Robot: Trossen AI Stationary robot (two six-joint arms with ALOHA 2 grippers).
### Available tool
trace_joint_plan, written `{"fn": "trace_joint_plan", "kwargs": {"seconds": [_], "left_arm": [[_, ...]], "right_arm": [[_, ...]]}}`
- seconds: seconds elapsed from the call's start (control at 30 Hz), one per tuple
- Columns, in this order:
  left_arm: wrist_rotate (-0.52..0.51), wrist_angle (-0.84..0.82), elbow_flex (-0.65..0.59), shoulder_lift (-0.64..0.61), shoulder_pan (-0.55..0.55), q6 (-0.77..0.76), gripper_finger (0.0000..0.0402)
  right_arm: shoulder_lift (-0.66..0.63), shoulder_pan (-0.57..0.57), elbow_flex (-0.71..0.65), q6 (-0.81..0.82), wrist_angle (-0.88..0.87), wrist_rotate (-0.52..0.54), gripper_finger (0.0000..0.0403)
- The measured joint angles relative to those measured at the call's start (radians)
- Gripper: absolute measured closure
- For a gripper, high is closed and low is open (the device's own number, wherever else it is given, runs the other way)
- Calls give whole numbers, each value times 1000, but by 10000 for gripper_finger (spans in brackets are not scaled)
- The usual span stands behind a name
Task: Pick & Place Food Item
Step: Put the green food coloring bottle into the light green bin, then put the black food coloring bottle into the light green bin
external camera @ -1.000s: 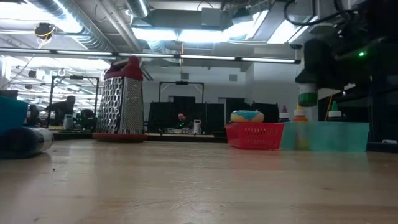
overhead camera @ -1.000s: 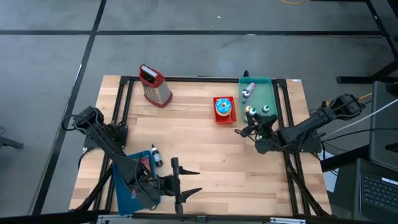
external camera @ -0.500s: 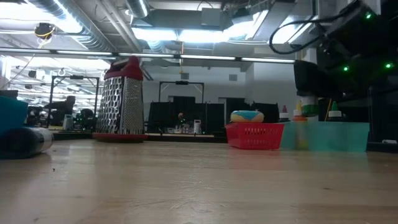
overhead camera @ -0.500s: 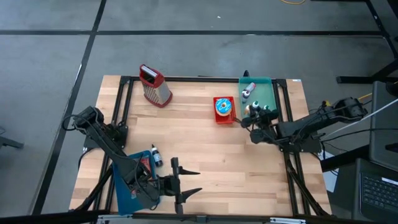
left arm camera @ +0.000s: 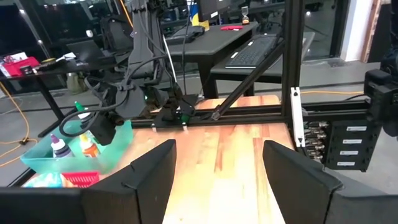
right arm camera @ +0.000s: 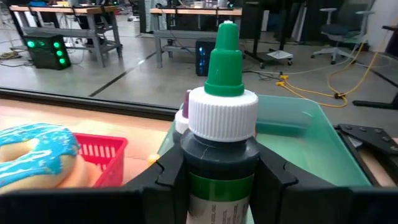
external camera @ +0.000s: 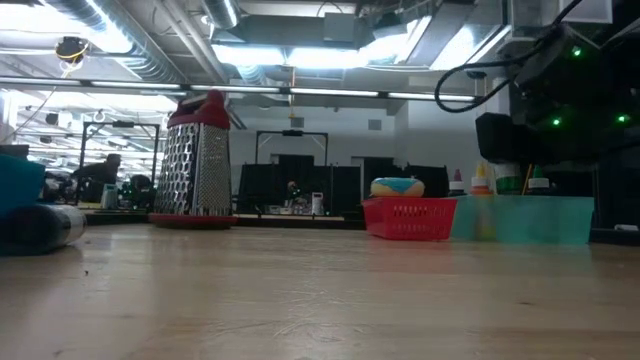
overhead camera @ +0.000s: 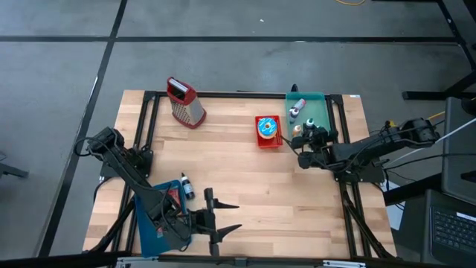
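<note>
Green-capped and white-collared, a bottle (right arm camera: 219, 118) clamped between the two dark fingers (right arm camera: 166, 177) of the right gripper (overhead camera: 305, 141), held upright. Poised at the near corner of the teal bin (overhead camera: 321, 113), right by its rim, on the right side of the wooden table (overhead camera: 245, 186). Inside that bin, further off, another small bottle (overhead camera: 294, 113) lying near the far end; one with an orange tip (external camera: 481, 180) visible from the low camera beside the held one. Just beside the bin, toward the table's middle, a red basket (overhead camera: 268, 132) with a blue-iced doughnut (overhead camera: 267, 128) resting in it, untouched. Seen past the held bottle from the right wrist: doughnut and basket on one side, the bin's pale green floor on the other.

Further out, at the far left of the table, a metal grater (overhead camera: 184, 103) with a red top, standing upright. Near the front left edge, a blue container (overhead camera: 152, 223) with a small dark bottle (overhead camera: 186, 186) lying next to it.

Parked at the front edge, the left gripper (overhead camera: 223, 219), fingers (left arm camera: 149, 177) spread wide apart with nothing between them, pointing across the boards toward the right arm.
</note>
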Motion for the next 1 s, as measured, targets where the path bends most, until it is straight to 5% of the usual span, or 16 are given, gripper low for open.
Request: {"fn": "trace_joint_plan", "kwargs": {"seconds": [0.43, 1.0], "left_arm": [[-6, 0, 0, 0, 1, -2, 167], [-6, 0, 0, 0, 1, -2, 167]], "right_arm": [[0, -40, 0, 0, -29, -8, 279], [0, -40, 0, -8, -30, -23, 177]]}}
